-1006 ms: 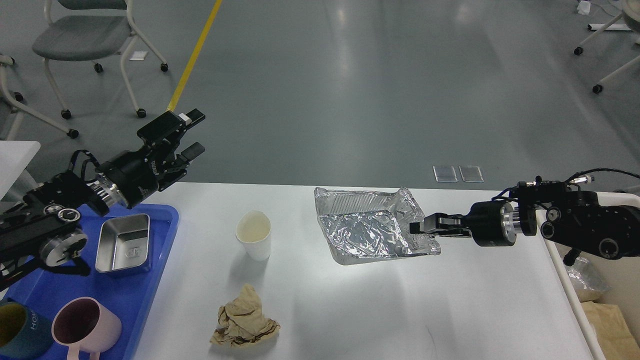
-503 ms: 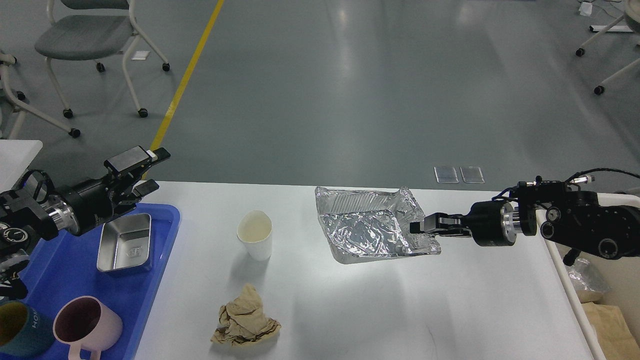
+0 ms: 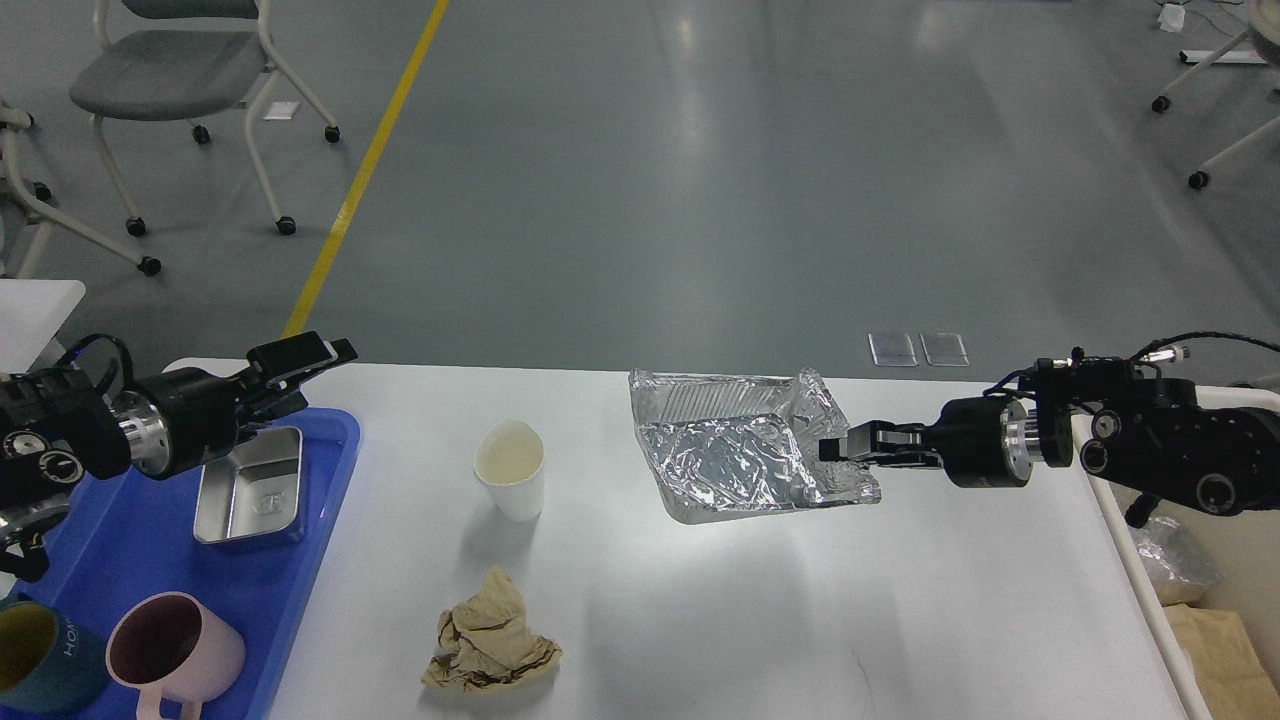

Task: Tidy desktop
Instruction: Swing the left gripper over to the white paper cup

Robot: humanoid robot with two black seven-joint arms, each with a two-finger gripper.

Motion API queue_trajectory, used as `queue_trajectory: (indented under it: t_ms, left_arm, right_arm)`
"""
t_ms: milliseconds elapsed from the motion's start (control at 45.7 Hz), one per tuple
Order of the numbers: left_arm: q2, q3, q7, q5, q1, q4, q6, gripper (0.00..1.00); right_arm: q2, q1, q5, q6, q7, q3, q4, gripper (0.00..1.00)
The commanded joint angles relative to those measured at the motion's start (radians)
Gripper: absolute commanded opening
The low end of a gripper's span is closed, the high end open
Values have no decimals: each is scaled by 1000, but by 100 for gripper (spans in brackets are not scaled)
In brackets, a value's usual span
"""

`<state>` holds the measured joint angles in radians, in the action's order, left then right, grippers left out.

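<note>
— What is seen from the head view?
— A white counter (image 3: 720,620) is spread below both hands, grey floor beyond it. The right hand (image 3: 838,447) is clenched on the crumpled foil tray (image 3: 735,450).
— And the left hand (image 3: 300,365)?
— Released, above the blue tray (image 3: 150,540); the mugs nearer are cut off.

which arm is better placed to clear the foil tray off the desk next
Right. The right gripper is already shut on the crumpled foil tray at its right edge, while the left gripper hangs over the blue tray, far from it.
</note>
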<state>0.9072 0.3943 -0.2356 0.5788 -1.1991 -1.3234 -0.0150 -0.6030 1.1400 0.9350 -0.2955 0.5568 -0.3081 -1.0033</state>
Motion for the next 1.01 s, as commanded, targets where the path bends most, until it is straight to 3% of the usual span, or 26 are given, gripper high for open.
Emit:
queue_trajectory:
  t_ms: [0, 131, 415, 984]
  left_arm:
    - [-117, 178, 9, 82, -103, 38, -72, 96]
    - [-240, 305, 9, 101, -155, 92, -98, 96]
    - [-482, 445, 9, 98, -180, 253, -102, 94]
    - [-517, 520, 9, 99, -172, 266, -145, 94]
  right_arm:
    - [0, -2, 2, 4, 0, 0, 2, 0]
    - [0, -3, 5, 6, 0, 0, 3, 0]
    - [-1, -8, 7, 12, 0, -2, 3, 0]
    - [-1, -16, 8, 12, 0, -2, 31, 0]
